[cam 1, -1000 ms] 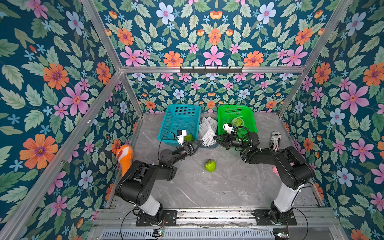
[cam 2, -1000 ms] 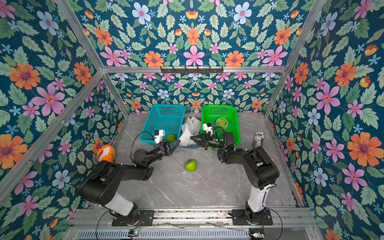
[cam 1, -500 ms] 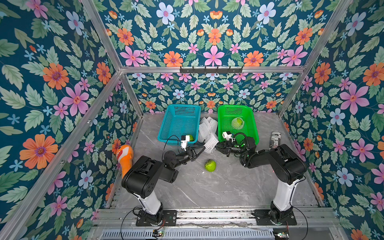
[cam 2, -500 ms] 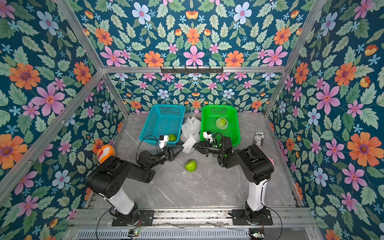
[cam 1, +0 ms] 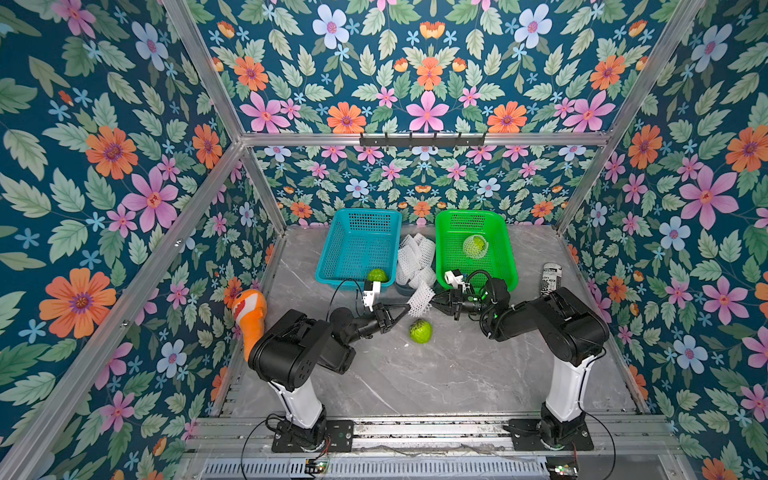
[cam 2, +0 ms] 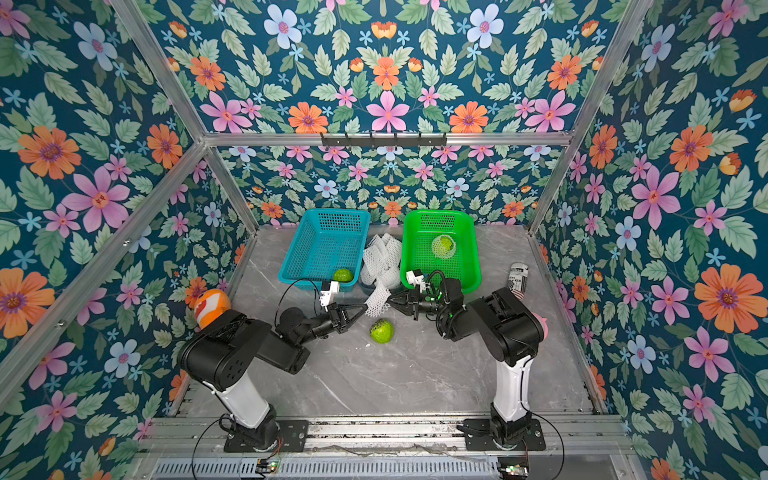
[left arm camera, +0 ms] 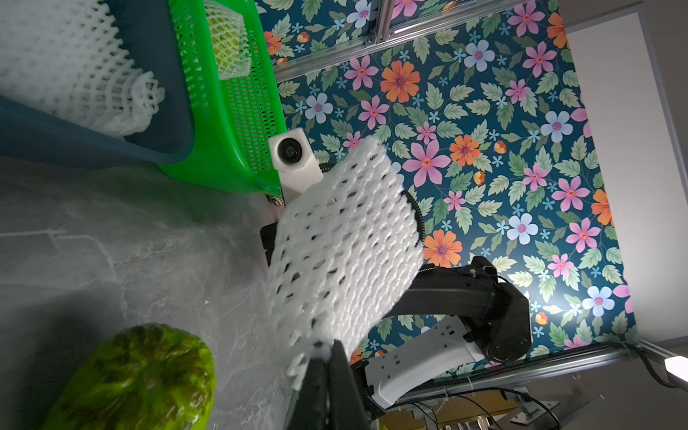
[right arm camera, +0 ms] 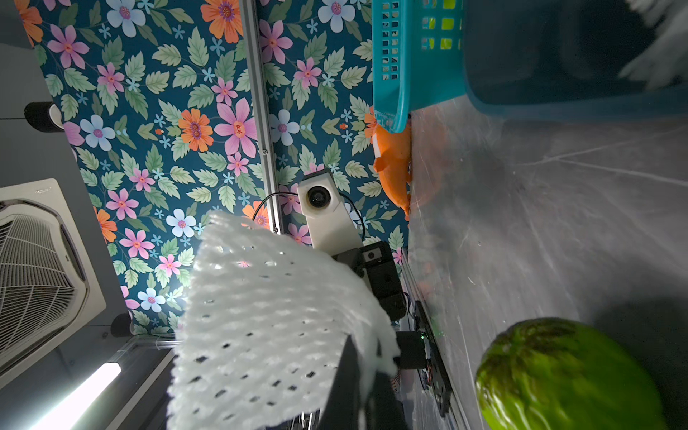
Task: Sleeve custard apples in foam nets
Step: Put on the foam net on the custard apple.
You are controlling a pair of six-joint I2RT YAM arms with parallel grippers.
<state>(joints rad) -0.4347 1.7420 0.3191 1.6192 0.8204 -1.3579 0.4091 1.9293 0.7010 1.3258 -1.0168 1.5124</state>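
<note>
Foam net [cam 1: 420, 299] is now clear of the pile of nets [cam 1: 415, 257], where your jaws were working a second ago, and hangs between both grippers just above the loose custard apple [cam 1: 420, 331].

The left gripper [cam 1: 406, 307] has its jaws pressed together on one corner of the net. The right gripper [cam 1: 433, 299] pinches the opposite edge, and both wrist views confirm this.

My judgement is that fetching is complete. You still have to open the sleeve and draw it over the fruit.

The net is a white, soft diamond mesh, held flat, so its mouth is not open. The fruit below the jaws is roundish, glossy green and knobbly. It rests on the smooth marbled table [cam 1: 457, 374] and is liable to roll.

Beyond the jaws, a sleeved apple [cam 1: 475, 245] lies in the green basket [cam 1: 508, 249], and a bare apple [cam 1: 377, 275] lies in the blue basket [cam 1: 330, 253].
</note>
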